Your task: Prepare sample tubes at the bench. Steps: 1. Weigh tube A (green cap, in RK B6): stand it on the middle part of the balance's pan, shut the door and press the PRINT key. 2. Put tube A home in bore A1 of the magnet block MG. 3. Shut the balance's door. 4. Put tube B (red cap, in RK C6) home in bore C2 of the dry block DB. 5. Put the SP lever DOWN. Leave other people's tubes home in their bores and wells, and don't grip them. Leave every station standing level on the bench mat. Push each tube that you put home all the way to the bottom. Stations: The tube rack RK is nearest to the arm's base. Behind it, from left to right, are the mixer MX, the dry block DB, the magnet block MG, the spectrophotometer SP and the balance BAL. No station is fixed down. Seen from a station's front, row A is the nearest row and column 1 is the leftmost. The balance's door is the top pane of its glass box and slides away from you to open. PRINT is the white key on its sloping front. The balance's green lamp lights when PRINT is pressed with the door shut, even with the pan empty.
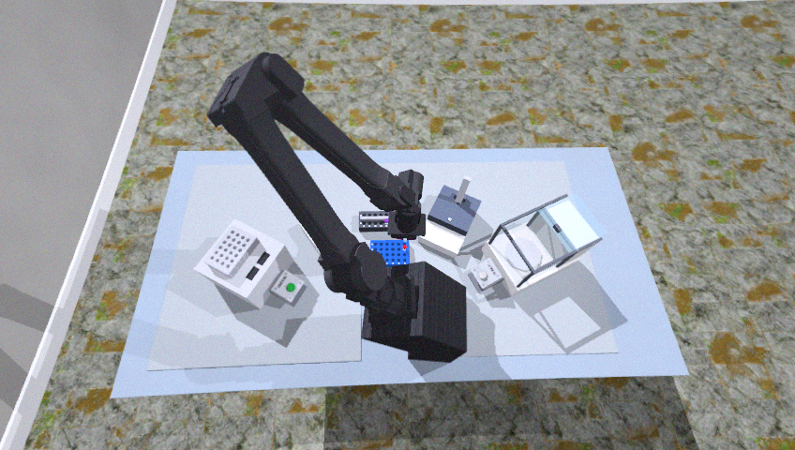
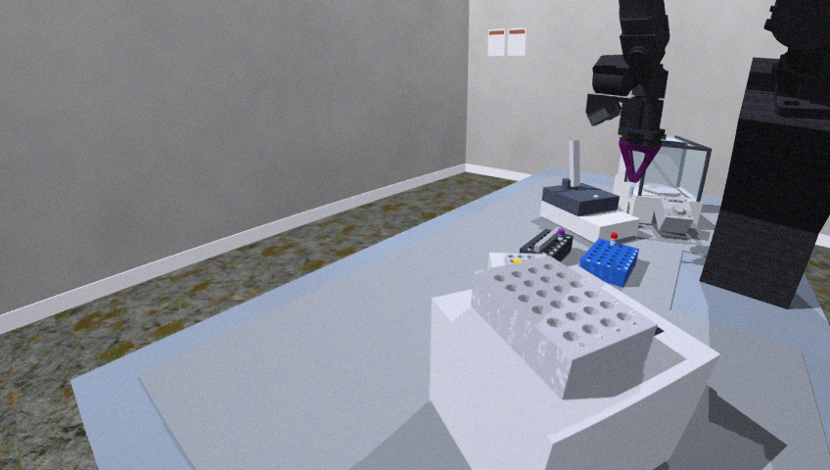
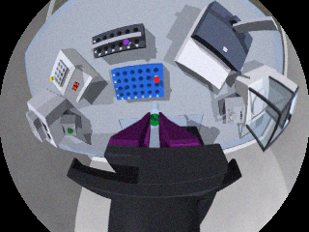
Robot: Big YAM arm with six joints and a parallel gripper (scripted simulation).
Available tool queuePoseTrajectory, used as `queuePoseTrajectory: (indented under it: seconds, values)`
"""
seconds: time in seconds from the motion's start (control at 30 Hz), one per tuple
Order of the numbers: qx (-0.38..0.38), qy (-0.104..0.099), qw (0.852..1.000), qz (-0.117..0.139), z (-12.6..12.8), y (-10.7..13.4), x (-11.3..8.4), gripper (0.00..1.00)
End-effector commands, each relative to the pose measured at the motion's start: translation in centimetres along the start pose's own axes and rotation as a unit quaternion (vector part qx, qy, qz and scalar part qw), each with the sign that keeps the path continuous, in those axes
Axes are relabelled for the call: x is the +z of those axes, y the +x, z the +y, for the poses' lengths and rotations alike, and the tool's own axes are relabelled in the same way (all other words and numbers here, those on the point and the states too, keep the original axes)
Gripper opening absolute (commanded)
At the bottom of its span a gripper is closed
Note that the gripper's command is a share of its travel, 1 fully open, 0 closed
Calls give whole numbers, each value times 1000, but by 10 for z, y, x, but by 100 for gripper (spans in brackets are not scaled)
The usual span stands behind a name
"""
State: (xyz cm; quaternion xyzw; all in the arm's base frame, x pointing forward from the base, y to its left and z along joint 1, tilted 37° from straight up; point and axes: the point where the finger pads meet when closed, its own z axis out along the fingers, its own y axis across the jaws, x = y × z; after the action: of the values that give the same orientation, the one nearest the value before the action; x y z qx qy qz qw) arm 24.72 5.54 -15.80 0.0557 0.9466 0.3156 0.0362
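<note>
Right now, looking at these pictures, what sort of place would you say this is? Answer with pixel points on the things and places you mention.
Probably a laboratory sample bench: a blue tube rack [image 1: 390, 253] [image 2: 609, 260] [image 3: 138, 82], a glass-boxed balance [image 1: 512, 286] [image 2: 705, 174] [image 3: 243, 86] and a green-capped tube [image 3: 154, 120] in the pincer [image 2: 634, 179] [image 3: 154, 116].

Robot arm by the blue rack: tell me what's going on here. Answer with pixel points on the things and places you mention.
The gripper [image 2: 634, 178] [image 3: 154, 116] is shut on the green-capped tube [image 3: 154, 119], held up above the bench. The red-capped tube [image 1: 404, 246] [image 2: 614, 238] [image 3: 156, 79] stands in the blue rack [image 1: 389, 253] [image 2: 605, 268] [image 3: 139, 82]. At the balance [image 1: 504, 281] [image 2: 646, 204] [image 3: 241, 87], the top door is slid open and no tube stands on the pan. So the weighing looks to be still ahead.
</note>
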Motion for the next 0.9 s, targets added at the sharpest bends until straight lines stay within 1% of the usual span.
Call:
queuePoseTrajectory:
  seconds: [0.0, 0.2, 0.3, 0.77, 0.83, 0.87]
  values:
    - [-6, 0, 1000, -1, -1, 1, -10, 9]
    - [-5, 0, 1000, 0, -1, 2, -20, 9]
    - [-4, 0, 1000, 2, -2, 2, -20, 9]
    - [-9, 2, 1000, -5, -2, -5, -46, 9]
    - [-9, 2, 1000, -5, -2, -5, -46, 9]
    - [-6, 0, 1000, -1, -3, -3, -45, 9]
